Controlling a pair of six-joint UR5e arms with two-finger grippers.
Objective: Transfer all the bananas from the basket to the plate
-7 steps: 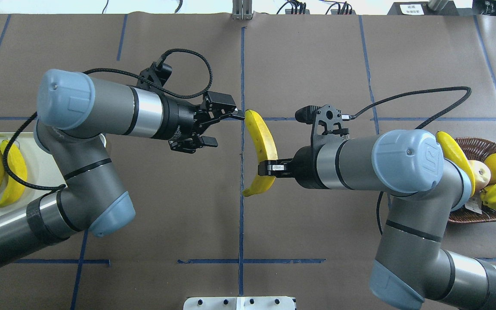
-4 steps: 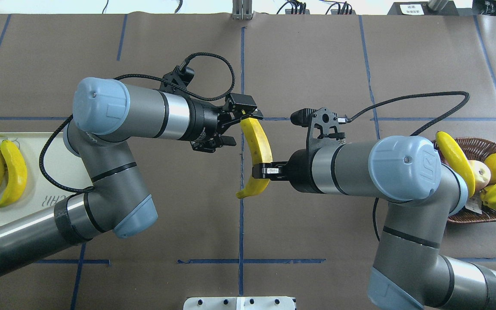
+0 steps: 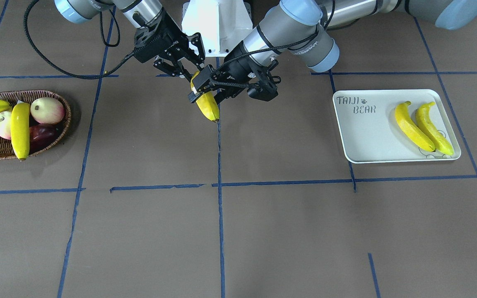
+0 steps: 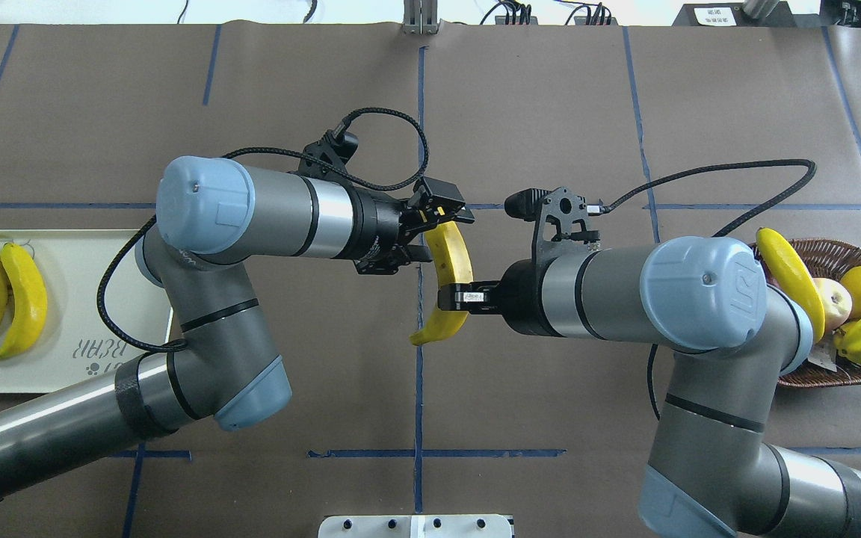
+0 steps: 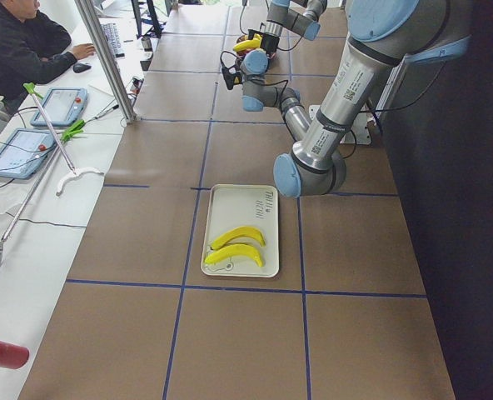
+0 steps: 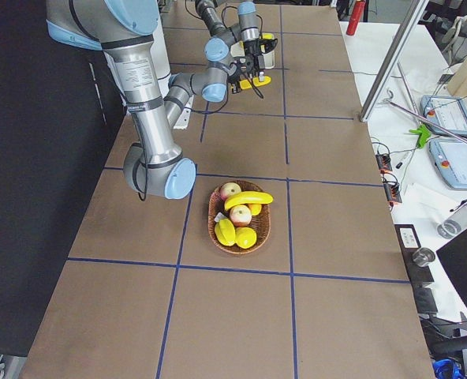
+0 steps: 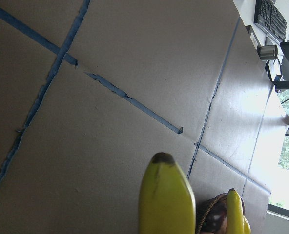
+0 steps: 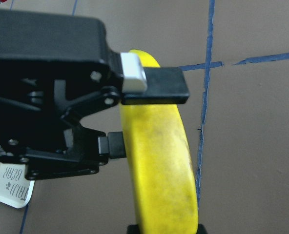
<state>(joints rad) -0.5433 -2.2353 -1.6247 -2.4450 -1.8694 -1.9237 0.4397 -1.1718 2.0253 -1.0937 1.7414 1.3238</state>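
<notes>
- The brown counter [image 4: 550,112] has blue tape lines. The plate [image 4: 79,314] lies far to my left and the basket [image 4: 834,377] far to my right.
- My right fingers [image 4: 454,296] are clenched on the banana's [image 4: 451,258] near part, up in the air.
- The banana points away from me, and its far end sits between my left fingers [image 4: 439,215].
- I cannot tell if those are squeezing.

Brown paper-covered table [image 3: 263,231], blue tape lines [image 3: 220,215] in a grid, wicker basket [image 3: 68,114] at the robot's right end, white plate [image 3: 367,132] at its left end, well apart
</notes>
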